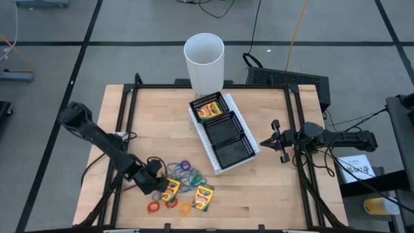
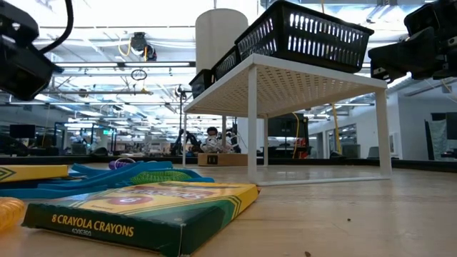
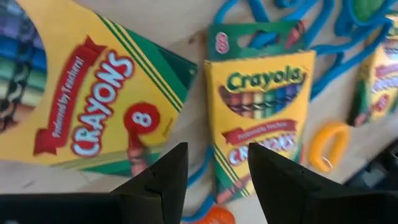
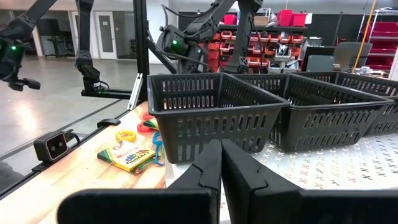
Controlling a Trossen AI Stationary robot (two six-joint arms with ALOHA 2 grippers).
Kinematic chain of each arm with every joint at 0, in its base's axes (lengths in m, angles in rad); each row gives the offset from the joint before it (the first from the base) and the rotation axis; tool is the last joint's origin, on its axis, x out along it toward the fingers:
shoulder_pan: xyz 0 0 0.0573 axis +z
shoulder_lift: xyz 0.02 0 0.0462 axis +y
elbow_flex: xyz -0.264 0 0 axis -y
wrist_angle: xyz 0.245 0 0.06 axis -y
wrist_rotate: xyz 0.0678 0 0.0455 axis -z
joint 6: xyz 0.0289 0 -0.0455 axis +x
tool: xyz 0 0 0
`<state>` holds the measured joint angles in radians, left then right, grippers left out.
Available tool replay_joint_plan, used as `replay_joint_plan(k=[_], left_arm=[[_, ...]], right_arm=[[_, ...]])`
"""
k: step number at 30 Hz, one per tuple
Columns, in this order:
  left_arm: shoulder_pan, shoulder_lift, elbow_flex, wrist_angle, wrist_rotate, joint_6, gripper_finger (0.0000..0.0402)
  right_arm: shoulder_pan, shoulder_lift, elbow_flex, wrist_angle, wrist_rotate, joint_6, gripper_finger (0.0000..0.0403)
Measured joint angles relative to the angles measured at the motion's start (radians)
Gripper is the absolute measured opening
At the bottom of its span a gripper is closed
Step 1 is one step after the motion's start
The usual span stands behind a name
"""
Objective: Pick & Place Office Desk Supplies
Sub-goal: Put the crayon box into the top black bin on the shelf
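The left gripper [image 1: 157,179] is hanging low over the front-left part of the wooden table [image 1: 259,188], right at the pile of supplies. In its wrist view its 2 dark fingers [image 3: 158,180] are standing apart with bare wood and a strip of blue band showing between them, gripping nothing. 1 crayon box [image 3: 264,118] is lying flat just ahead of the fingertips; a second crayon box [image 3: 87,99], larger in that view and cut off at the edge, is sitting beside it, and a sliver of a third one [image 3: 379,81] is poking in at the far side.

From above, only 2 boxes on the table are showing clearly: 1 [image 1: 171,189] partly hidden under the left gripper, the other [image 1: 204,198] lying apart from it toward the table's front edge. Another crayon box [image 1: 210,110] is resting in the tray compartment nearest the white cup [image 1: 204,61]. The rubber-band loops [image 1: 184,173] are tangling together in blue, green and purple beside the gripper, with orange and red loops [image 1: 154,207] nearer the front edge; single loops are hard to tell apart.

The black mesh tray [image 1: 223,133] is sitting on a white perforated riser [image 2: 285,82]; its other 2 compartments are looking empty from above. In the low view a crayon box [image 2: 143,214] is lying flat at the front left, with blue and green loops still showing behind it.

The right gripper [image 1: 274,140] is waiting beside the tray's right side, above the table, fingers [image 4: 208,171] pressed together and holding nothing.
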<state>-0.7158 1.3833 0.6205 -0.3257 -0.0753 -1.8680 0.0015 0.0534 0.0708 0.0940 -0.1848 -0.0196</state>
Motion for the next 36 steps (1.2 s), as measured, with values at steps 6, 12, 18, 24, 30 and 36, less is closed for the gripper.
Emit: replay_joint_plan(k=[6,12,18,24,30,36], left_arm=[[0.0,0.041,0.0,0.054,-0.068,0.001,0.0175],[0.0,0.06,0.0,0.117,-0.085,0.015,0.0175],[0.0,0.086,0.0,0.121,-0.08,-0.012,0.0175],[0.0,0.089,0.0,0.152,-0.061,-0.027,0.0175],[0.0,0.089,0.0,0.178,-0.114,0.037,0.0175],[-0.001,0.121,0.0,0.179,-0.134,0.06,0.0175]], right_arm=[[0.0,0.0,0.0,0.0,0.0,0.0,0.0],[0.0,0.0,0.0,0.0,0.0,0.0,0.0],[0.0,0.0,0.0,0.0,0.0,0.0,0.0],[0.0,0.0,0.0,0.0,0.0,0.0,0.0],[0.0,0.0,0.0,0.0,0.0,0.0,0.0],[0.0,0.0,0.0,0.0,0.0,0.0,0.0]])
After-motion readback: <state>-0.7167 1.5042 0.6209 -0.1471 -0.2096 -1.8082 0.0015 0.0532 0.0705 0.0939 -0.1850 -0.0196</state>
